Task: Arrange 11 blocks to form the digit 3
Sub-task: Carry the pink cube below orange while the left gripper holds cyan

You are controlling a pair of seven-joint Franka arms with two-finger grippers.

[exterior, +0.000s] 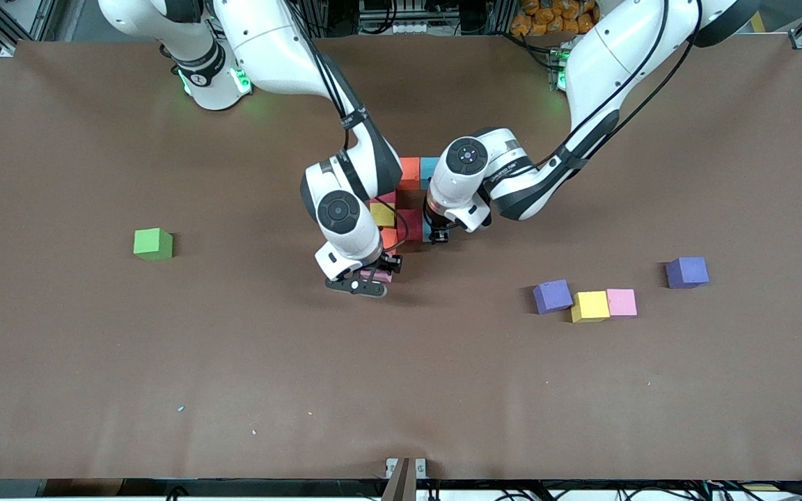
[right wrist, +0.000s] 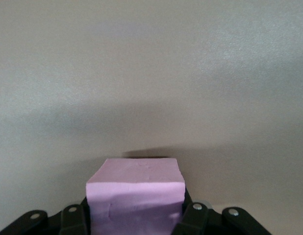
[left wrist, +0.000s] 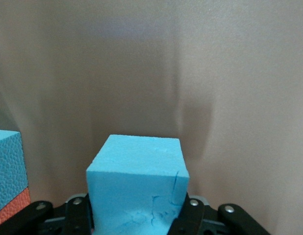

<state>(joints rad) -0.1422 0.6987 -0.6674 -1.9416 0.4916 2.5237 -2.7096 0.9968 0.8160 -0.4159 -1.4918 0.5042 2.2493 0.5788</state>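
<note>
Now holding tight: left gripper (left wrist: 137,218) pinching a light blue block (left wrist: 138,188), low beside the half-built digit 3 (exterior: 404,202); right gripper (right wrist: 135,218) pinching a pink block (right wrist: 136,193) at the figure's end nearer the front camera. Close together, arms nearly bumping. Spare purple block (exterior: 552,296), yellow block (exterior: 590,306) waiting toward the left arm's end; green cube (exterior: 153,243) well apart.
</note>
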